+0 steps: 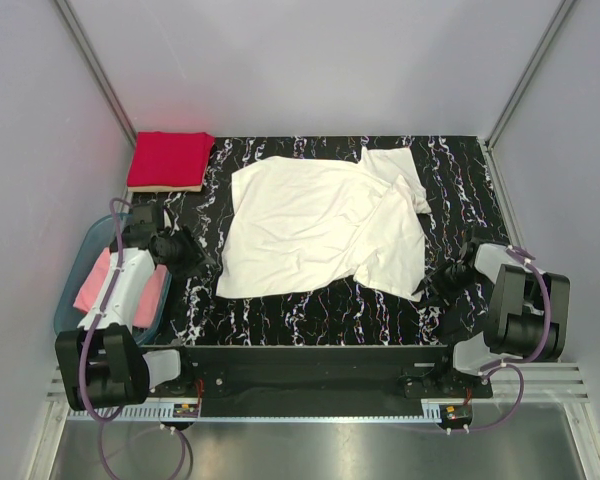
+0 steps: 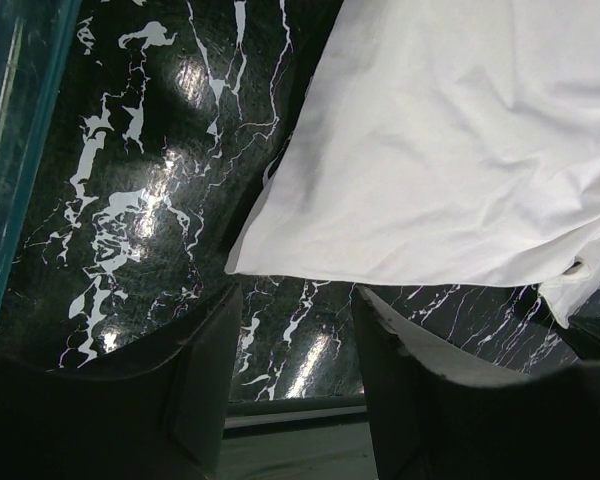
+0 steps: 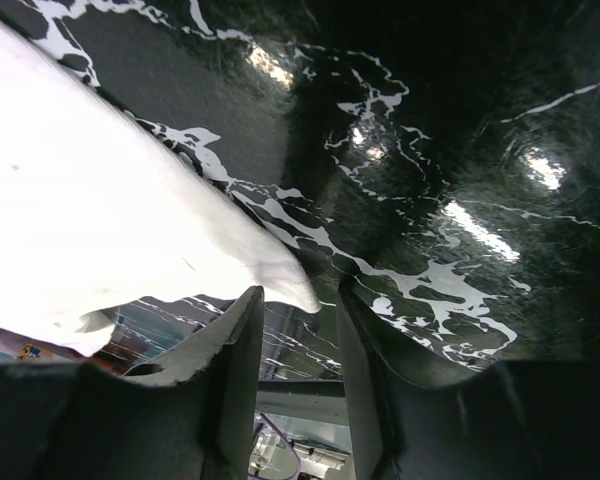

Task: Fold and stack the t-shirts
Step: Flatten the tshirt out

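A white t-shirt (image 1: 325, 222) lies spread but rumpled in the middle of the black marbled table (image 1: 450, 180), its right side folded over. A folded red t-shirt (image 1: 170, 159) sits at the far left corner. My left gripper (image 1: 202, 260) is open and empty beside the shirt's near left corner (image 2: 242, 262). My right gripper (image 1: 442, 280) is open and empty beside the shirt's near right corner (image 3: 300, 290). The white shirt fills the upper right of the left wrist view (image 2: 450, 140) and the left of the right wrist view (image 3: 90, 220).
A blue bin (image 1: 80, 262) holding pink cloth (image 1: 92, 283) stands at the left edge under the left arm. Grey walls close in the table at the back and sides. A black rail (image 1: 300, 365) runs along the near edge.
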Motion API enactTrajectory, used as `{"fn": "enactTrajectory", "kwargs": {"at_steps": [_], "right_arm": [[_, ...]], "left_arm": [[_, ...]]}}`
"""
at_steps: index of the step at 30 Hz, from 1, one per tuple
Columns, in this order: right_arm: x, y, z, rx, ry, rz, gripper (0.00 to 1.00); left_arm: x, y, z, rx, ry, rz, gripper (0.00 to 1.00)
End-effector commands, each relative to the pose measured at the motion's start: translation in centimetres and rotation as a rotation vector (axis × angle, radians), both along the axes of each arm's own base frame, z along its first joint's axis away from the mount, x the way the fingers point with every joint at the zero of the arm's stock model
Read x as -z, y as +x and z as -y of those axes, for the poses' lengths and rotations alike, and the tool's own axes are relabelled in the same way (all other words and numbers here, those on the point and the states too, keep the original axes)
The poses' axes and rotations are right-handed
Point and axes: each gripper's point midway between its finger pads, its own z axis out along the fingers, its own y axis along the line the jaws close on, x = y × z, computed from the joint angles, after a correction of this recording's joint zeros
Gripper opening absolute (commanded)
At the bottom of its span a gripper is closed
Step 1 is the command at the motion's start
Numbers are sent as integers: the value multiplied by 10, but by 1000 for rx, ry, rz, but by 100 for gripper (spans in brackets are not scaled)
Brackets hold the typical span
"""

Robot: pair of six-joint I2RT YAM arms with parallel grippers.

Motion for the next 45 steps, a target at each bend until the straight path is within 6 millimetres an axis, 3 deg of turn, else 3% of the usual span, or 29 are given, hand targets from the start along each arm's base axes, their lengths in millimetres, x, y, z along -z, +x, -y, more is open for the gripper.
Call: {"fn": "enactTrajectory", "kwargs": {"at_steps": [1,8,10,11,13,16,22,29,38,45], "right_arm": [[12,11,12,6,-75,47,42],[12,14,17,11,-105,73,40],[12,16,16,3,-97,81,19],[13,16,14,-3,-88,86,10],[8,21,10,-10,-68,124,0],[-3,25,10,-22,-68,178,0],[-23,32,11,-34,-79,243,0],[-41,38,15,-33,-77,280,0],[-39,38,15,-30,-56,273,0],[-39,39,15,-28,-53,279,0]], "left_arm": [[0,1,-4,-13,9,22,53],[3,-1,-5,-17,7,16,55],[4,-3,-4,-18,4,12,59],[4,-3,-4,-19,4,13,68],[6,-5,-5,-24,11,10,73],[14,-8,-5,-26,8,-20,75],[41,-12,-7,-69,-1,-152,64],[55,-20,-8,-103,7,-192,47],[79,-33,9,-80,-24,-247,53],[92,-39,12,-78,-36,-286,50]]}}
